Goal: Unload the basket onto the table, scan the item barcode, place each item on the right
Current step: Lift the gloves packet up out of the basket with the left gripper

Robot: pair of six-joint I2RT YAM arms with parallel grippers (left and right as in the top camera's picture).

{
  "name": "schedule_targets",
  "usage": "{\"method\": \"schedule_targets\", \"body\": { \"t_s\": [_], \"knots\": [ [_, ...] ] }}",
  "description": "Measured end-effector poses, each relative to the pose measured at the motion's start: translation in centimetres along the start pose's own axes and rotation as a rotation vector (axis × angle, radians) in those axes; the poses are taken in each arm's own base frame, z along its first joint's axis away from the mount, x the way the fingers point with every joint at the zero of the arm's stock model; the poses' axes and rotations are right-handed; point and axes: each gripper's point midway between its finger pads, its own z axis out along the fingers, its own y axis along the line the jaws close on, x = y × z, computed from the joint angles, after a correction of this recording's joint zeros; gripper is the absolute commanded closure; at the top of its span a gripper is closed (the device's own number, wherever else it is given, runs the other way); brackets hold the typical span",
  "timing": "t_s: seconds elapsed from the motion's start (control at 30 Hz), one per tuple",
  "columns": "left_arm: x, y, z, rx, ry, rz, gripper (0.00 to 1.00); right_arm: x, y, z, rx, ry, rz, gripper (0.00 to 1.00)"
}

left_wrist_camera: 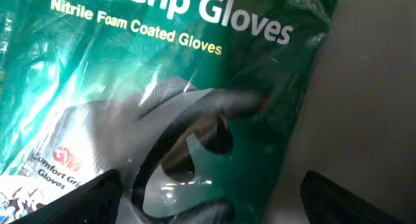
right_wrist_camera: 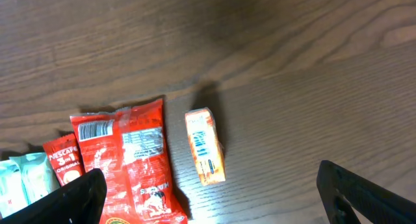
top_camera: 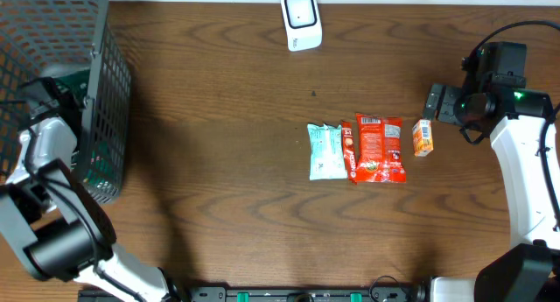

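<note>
A wooden table (top_camera: 219,188) carries a dark mesh basket (top_camera: 112,118) at its far left corner and a white scanner (top_camera: 301,20) at the middle of its far edge. The left arm reaches into the basket. The left gripper (left_wrist_camera: 218,201) has its fingers (left_wrist_camera: 91,198) spread wide, with nothing between them. Right below them lies a green gloves pack (left_wrist_camera: 162,87), which fills most of the left wrist view and is printed with a grey glove. In the overhead view, green shows through the basket's mesh wall. Right of the table's middle, four items lie in a row. A pale packet (top_camera: 326,151), a thin red sachet (top_camera: 347,149) and a larger red bag (top_camera: 379,149) lie edge to edge. A small orange box (top_camera: 423,137) lies just beside the bag, with a narrow gap between them. The bag lies with its barcode panel up. The right gripper (right_wrist_camera: 218,198) hangs above the table near the right edge, close to the box. Its fingers are wide apart and hold nothing, and its camera looks down on the box and the bag.
</note>
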Motion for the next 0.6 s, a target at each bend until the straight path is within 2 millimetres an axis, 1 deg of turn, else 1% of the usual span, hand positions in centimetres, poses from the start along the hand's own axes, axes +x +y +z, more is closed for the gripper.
{"method": "schedule_targets", "body": {
  "t_s": [0.13,0.17,0.2,0.23,0.3,0.37,0.5,0.53,0.57,0.6],
  "knots": [
    [-0.7,0.3,0.5,-0.029,-0.009,0.013,0.12,0.0,0.0,0.0,0.000,0.000,0.000,0.01],
    [-0.9,0.3,0.6,-0.036,-0.015,0.014,0.18,0.0,0.0,0.0,0.000,0.000,0.000,0.01],
    [-1.2,0.4,0.8,-0.043,-0.018,0.012,0.26,0.0,0.0,0.0,0.000,0.000,0.000,0.01],
    [-1.4,0.5,0.9,-0.047,-0.022,0.014,0.37,0.0,0.0,0.0,0.000,0.000,0.000,0.01],
    [-1.6,0.8,1.0,-0.063,-0.025,0.015,0.53,0.0,0.0,0.0,0.000,0.000,0.000,0.01],
    [-1.7,0.9,1.1,-0.082,-0.028,0.018,0.66,0.0,0.0,0.0,0.000,0.000,0.000,0.01],
    [-1.8,1.7,1.0,-0.138,-0.031,0.023,0.81,0.0,0.0,0.0,0.000,0.000,0.000,0.01],
    [-1.8,1.9,1.0,-0.149,-0.031,0.020,0.90,0.0,0.0,0.0,0.000,0.000,0.000,0.01],
    [-1.8,2.1,0.9,-0.162,-0.032,0.018,0.93,0.0,0.0,0.0,0.000,0.000,0.000,0.01],
    [-1.8,2.3,0.9,-0.170,-0.034,0.021,0.93,0.0,0.0,0.0,0.000,0.000,0.000,0.01]
  ]
}}
